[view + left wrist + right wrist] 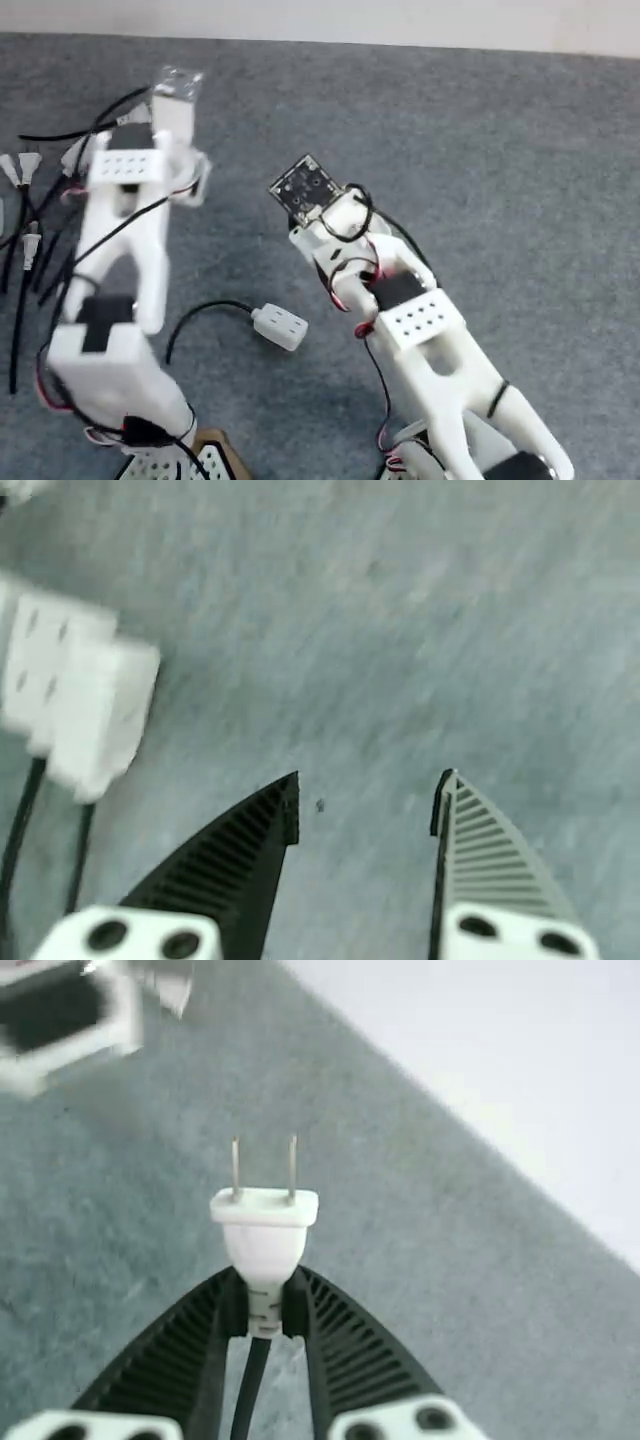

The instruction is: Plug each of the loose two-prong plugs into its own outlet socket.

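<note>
White loose plugs [22, 168] lie far left on grey surface [520, 150]. My left end effector [365, 790] released, empty. Outlet socket [280, 326] lies mid-surface. My right end effector [265, 1298] clenched on plug [264, 1222] neck, prongs [292, 1165] free. Likely light, rigid, slick; cord [248, 1380] may tug; hold body, never prongs.

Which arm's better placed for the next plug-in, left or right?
Right. The right gripper is shut on a two-prong plug, prongs pointing ahead. The left gripper is open and empty above the carpet, with an outlet socket off to one side.
</note>
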`<state>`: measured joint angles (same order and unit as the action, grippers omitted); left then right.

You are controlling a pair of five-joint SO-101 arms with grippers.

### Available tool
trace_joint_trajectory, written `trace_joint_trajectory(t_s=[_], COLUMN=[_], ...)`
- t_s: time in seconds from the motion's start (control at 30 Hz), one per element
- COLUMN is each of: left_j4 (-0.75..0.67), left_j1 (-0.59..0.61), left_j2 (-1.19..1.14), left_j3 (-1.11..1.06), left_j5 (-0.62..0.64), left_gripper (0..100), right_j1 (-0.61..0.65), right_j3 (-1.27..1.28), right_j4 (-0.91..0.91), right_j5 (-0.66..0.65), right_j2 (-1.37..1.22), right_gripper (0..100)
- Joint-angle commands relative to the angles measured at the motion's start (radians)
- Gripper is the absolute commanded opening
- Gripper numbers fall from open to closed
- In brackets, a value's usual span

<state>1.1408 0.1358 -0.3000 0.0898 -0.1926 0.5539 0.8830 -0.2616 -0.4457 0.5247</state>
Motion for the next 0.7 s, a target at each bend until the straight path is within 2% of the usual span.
trace_joint_trajectory(t_s=[0.0, 0.2, 0.37, 0.53, 0.67], left_j4=[-0.015, 0.002, 0.014, 0.021, -0.084], left_j1=[-0.084, -0.099, -0.079, -0.007, 0.005], left_j2=[-0.14, -0.34, -0.286, -0.093, 0.189], left_j3=[0.257, 0.596, 0.651, 0.516, 0.214], left_j5=[0.064, 0.161, 0.169, 0.11, 0.091], left_gripper=[23, 23, 23, 12, 15], right_j1=[-0.019, -0.07, -0.081, -0.081, -0.081], right_j3=[-0.007, -0.013, -0.012, -0.013, -0.033], right_j4=[0.07, 0.142, 0.142, 0.136, 0.088], right_j5=[0.011, 0.055, 0.058, 0.075, 0.106], right_j2=[-0.048, -0.119, -0.131, -0.133, -0.139], right_gripper=[0.7, 0.7, 0.7, 0.7, 0.7])
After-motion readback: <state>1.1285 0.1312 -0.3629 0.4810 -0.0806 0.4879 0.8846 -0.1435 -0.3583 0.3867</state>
